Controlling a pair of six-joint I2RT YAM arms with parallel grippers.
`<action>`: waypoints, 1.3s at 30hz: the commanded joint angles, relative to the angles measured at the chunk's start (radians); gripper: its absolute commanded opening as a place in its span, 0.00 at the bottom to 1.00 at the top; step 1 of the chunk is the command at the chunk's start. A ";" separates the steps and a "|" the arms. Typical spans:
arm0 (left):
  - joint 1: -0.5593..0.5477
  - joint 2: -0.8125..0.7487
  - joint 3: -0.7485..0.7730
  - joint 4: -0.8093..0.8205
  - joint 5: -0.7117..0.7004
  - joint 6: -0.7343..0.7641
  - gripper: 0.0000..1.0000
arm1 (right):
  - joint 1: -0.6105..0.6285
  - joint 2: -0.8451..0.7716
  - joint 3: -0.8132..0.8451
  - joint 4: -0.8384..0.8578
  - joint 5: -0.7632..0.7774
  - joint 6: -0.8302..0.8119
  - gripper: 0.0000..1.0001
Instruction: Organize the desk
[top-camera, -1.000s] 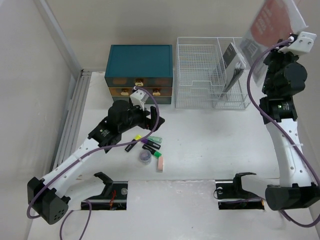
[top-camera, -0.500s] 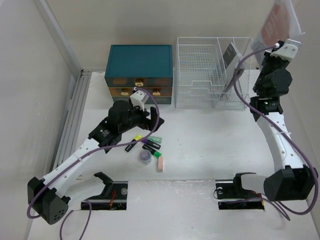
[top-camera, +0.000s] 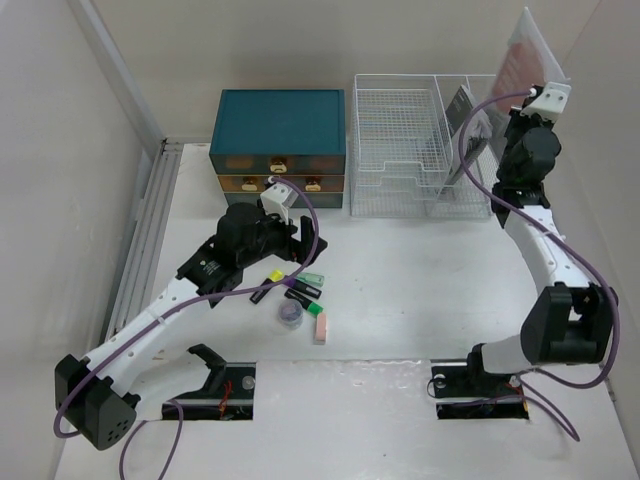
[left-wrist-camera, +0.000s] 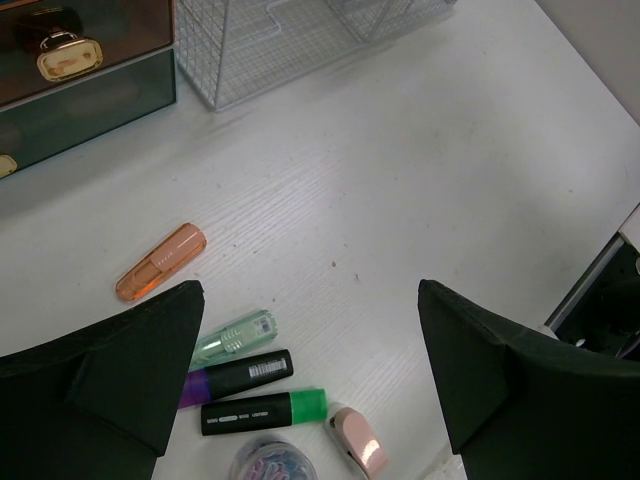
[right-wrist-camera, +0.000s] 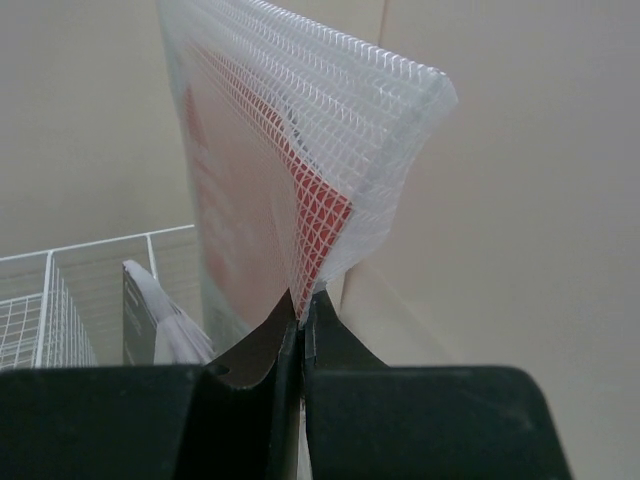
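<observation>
Seen from overhead, the large matte white tabletop (top-camera: 420, 290) filled the middle of the frame, with its two rectangular cut-outs along the lower edge. A teal drawer box (top-camera: 278, 120) and a white wire-mesh tray rack (top-camera: 400, 150) stood side by side at its upper edge. At upper right, the right end effector (right-wrist-camera: 302, 300) was clenched on the lower corner of a translucent mesh document pouch with a red sheet inside (right-wrist-camera: 280, 180). It held the pouch upright above the right end of the rack, probably so that it could be slid edgewise into a slot beside the dark booklet (top-camera: 462, 115) already standing there. At centre left, the left end effector (left-wrist-camera: 307, 300) hung released, jaws wide, over a loose cluster of small stationery: an orange highlighter (left-wrist-camera: 160, 262), a mint-green highlighter (left-wrist-camera: 235, 335), three black-barrelled markers (left-wrist-camera: 250, 392), a pale pink eraser-like piece (left-wrist-camera: 357, 445) and a small clear tub of clips (left-wrist-camera: 270, 465). It grasped none of them, and its wide stance suggested readiness to pick one for the drawers.
</observation>
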 joint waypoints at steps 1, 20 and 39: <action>0.004 -0.031 -0.002 0.015 -0.002 0.014 0.86 | -0.029 0.015 0.028 0.136 -0.106 0.100 0.00; 0.004 0.024 -0.002 0.006 -0.029 0.023 0.86 | -0.101 0.283 -0.036 0.497 -0.338 0.160 0.00; 0.033 0.052 -0.002 0.015 -0.008 0.014 0.86 | -0.220 0.322 -0.057 0.357 -0.588 0.192 0.00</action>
